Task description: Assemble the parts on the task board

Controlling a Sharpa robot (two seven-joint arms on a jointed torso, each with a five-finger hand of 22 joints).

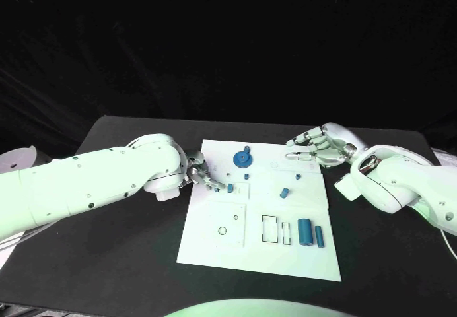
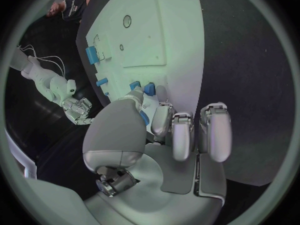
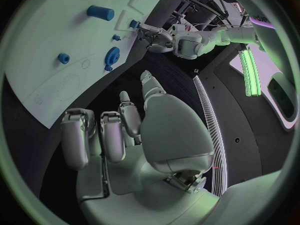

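Now the left hand (image 1: 198, 173) is set at the task board's (image 1: 214, 247) left edge, fingertips near a small blue peg (image 1: 230, 187); grasp cannot be told. Blue gear (image 1: 243, 158) is seen near the board's far edge, blue cylinder (image 1: 305, 232) lower right. Right hand (image 1: 322, 148) is held released over the far right corner.
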